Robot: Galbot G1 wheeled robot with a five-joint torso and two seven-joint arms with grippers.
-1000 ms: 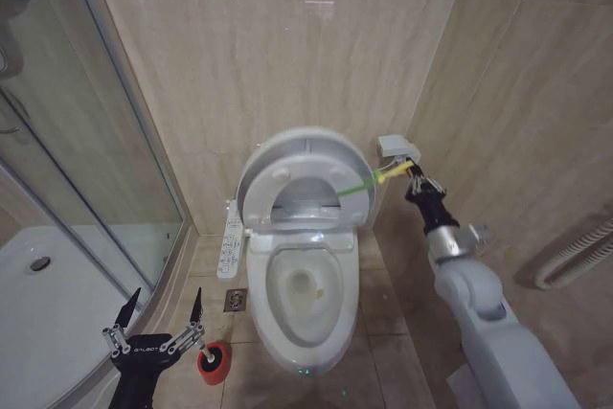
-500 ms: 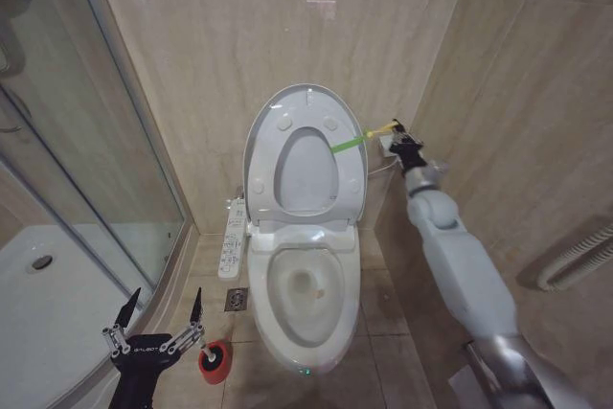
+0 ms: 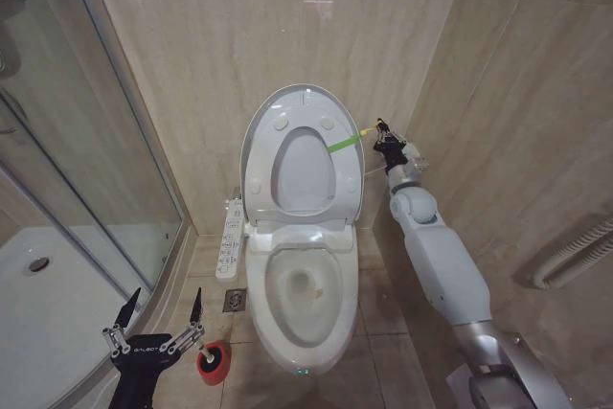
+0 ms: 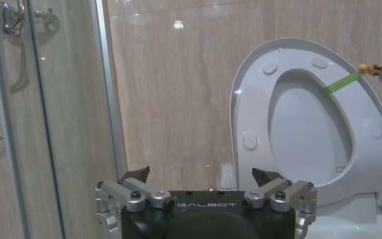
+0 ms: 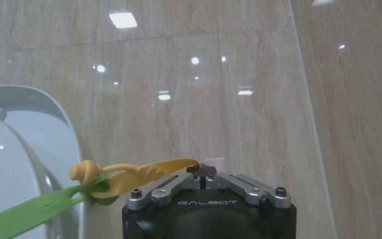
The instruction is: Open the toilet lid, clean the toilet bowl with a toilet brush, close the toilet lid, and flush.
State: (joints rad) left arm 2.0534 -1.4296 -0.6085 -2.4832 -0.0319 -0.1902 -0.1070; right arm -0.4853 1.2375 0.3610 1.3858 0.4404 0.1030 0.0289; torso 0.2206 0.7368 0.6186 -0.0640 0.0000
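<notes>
Two grippers are seen: the left gripper (image 3: 156, 328), spread wide, is parked low beside the toilet brush (image 3: 213, 361) in its red cup. Beyond the toilet bowl (image 3: 305, 294), the toilet lid (image 3: 305, 155) is raised upright. The right gripper (image 5: 203, 180), seen clamped on the pull tag (image 5: 138, 173) in its wrist view, likely must release it next.

Toilet lid (image 3: 303, 155) swung up to upright; right claw (image 3: 379, 130) moved with yellow-green loop tag (image 3: 347, 142).
</notes>
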